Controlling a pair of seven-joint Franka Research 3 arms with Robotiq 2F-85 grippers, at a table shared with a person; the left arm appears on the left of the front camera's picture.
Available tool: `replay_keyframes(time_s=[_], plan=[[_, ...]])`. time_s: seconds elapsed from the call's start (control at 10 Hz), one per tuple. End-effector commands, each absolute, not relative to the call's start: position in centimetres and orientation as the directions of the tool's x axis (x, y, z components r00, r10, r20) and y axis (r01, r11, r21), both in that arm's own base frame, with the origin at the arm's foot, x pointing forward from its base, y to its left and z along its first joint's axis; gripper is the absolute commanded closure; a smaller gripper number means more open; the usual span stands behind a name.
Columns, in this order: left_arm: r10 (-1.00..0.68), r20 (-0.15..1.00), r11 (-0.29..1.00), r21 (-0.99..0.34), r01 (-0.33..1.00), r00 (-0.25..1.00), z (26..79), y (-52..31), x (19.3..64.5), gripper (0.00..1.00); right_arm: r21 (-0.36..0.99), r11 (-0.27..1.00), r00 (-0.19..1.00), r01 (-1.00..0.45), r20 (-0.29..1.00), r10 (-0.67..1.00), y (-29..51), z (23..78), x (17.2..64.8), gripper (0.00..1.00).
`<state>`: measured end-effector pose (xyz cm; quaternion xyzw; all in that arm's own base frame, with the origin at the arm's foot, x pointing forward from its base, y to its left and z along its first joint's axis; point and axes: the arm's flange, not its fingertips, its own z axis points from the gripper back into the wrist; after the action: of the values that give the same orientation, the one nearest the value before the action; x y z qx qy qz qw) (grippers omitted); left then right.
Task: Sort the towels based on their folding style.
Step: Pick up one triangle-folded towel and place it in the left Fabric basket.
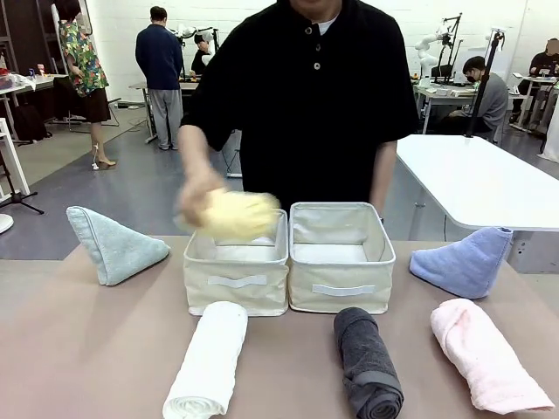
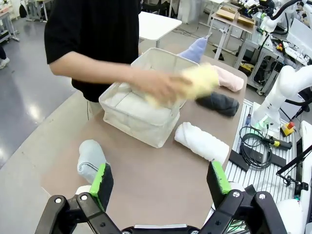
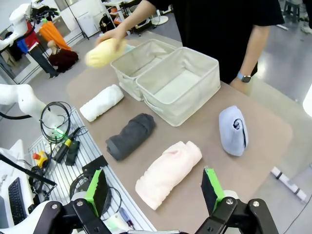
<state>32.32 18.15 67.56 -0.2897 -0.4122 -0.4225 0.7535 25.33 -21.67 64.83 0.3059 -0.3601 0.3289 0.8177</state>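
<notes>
Yellow towel [image 1: 238, 215] in person's hand [image 1: 196, 188] near basket [image 1: 234, 281]; wrist views show left tool [image 2: 160, 179], right tool [image 3: 154, 186] apart.

A: What's unclear ahead of the left gripper [image 2: 160, 179]?
B: The yellow towel [image 2: 201, 82], far ahead over the basket [image 2: 141, 124], is a motion smear. So is the person's hand [image 2: 157, 86] on it; its hold can't be made out.
A: Anything hidden nearer?
B: The pale teal cone [image 2: 90, 158], just beyond one green pad [image 2: 101, 179], is partly covered by it. The pink roll [image 2: 230, 80], perhaps half of it, sits behind the yellow blur.
</notes>
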Motion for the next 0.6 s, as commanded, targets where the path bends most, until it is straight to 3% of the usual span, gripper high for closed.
replay_keyframes(time_s=[0.0,0.3,0.5], plan=[[-0.398,0.866,0.475,-0.088,0.875,0.303,67.6,18.2,32.3,0.0,0.255,0.581,0.501,-0.773,0.807,0.313,-21.8,65.2,25.5,0.0],[-0.678,0.536,0.557,-0.072,0.827,0.503,63.2,11.5,39.5,0.0,0.255,0.581,0.501,-0.773,0.807,0.313,-21.8,65.2,25.5,0.0],[-0.746,0.33,0.601,-0.039,0.798,0.578,58.9,7.7,43.0,0.0,0.255,0.581,0.501,-0.773,0.807,0.313,-21.8,65.2,25.5,0.0]])
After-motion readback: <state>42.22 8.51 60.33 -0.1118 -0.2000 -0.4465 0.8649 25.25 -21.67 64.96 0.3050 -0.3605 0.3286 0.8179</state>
